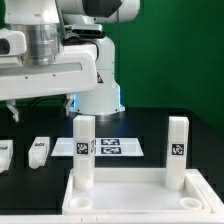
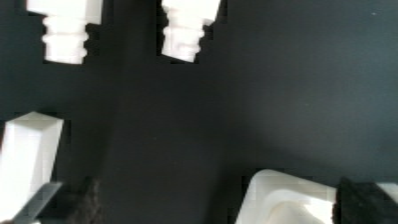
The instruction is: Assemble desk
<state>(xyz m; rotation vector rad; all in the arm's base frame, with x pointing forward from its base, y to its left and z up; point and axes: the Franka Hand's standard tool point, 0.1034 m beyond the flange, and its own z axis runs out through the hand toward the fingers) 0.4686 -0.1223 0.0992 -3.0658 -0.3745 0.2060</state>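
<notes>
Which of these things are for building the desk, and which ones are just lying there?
For the desk:
tabletop
leg standing in it at the exterior view's left
leg standing in it at the exterior view's right
loose leg lying flat
second loose leg at the picture's edge

Just lying about:
marker board

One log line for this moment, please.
tabletop: upright legs in two corners | loose legs: two, lying on table | gripper: open, empty
</notes>
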